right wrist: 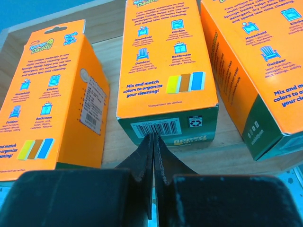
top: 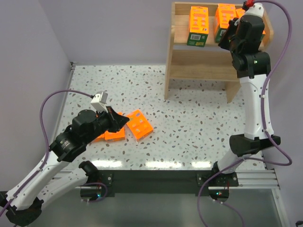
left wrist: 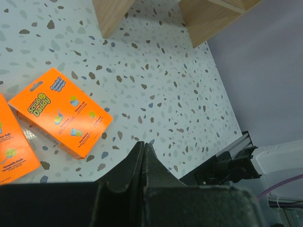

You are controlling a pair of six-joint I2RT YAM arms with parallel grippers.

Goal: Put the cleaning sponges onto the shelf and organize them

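Up at the top tier of the light wooden two-tier shelf [top: 199, 61], the right gripper [right wrist: 154, 144] hovers with its black fingers pressed together and nothing between them, tips just short of the middle pack in a row of three green-banded orange sponge packs [right wrist: 168, 71]. These lie flat with their green ends facing the front, side by side with small gaps. That looks like finished placing, and shut fingers would suit a nudge to square the row rather than a grasp.

Well above the white speckled table [top: 189, 123], the left gripper [left wrist: 143, 151] is likewise closed and empty. The plain orange sponge packs [top: 139, 125] lie flat below it. Two show clearly, and what seems a third is partly hidden under the left arm. They lie close together, one skewed. Lifting one will probably call for opened fingers and an edge with room on both sides. The lower tier of the shelf is bare, and I see nothing on the table between these packs and the shelf.
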